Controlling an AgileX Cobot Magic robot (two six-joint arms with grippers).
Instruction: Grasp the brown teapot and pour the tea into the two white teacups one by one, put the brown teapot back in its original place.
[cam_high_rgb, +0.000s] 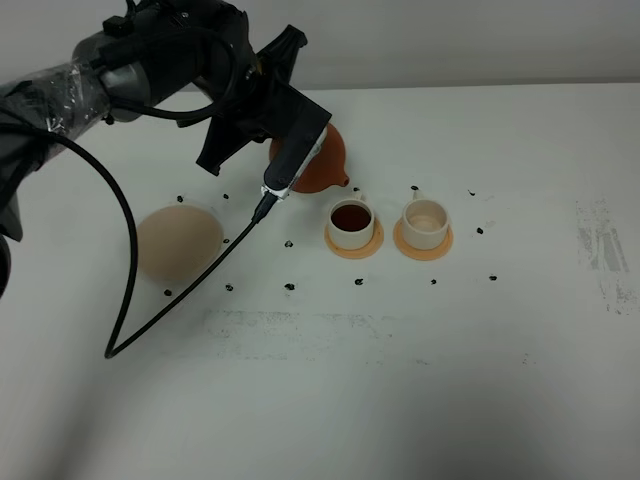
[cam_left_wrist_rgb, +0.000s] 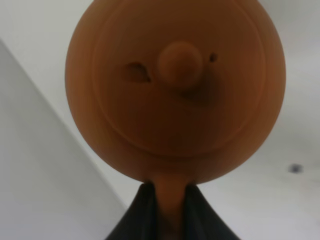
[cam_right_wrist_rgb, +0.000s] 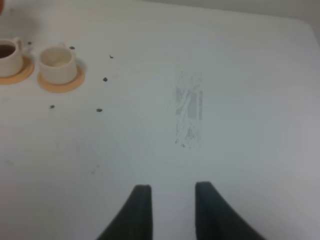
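The brown teapot (cam_high_rgb: 328, 165) is held in the air, tipped, just behind and left of the left white teacup (cam_high_rgb: 351, 222), which holds dark tea. My left gripper (cam_high_rgb: 300, 150) is shut on the teapot's handle. In the left wrist view the lid and knob of the teapot (cam_left_wrist_rgb: 175, 90) fill the frame above the gripper (cam_left_wrist_rgb: 167, 196). The right white teacup (cam_high_rgb: 426, 222) looks pale inside, with no dark tea. The beige saucer (cam_high_rgb: 180, 243) lies bare at the left. My right gripper (cam_right_wrist_rgb: 171, 194) is open and empty over bare table, away from both cups (cam_right_wrist_rgb: 7, 55) (cam_right_wrist_rgb: 57, 62).
Each cup stands on an orange coaster (cam_high_rgb: 353, 247) (cam_high_rgb: 424, 245). A black cable (cam_high_rgb: 128, 250) loops from the left arm down across the table by the saucer. Small dark marks dot the table around the cups. A scuffed grey patch (cam_high_rgb: 605, 250) lies at the right.
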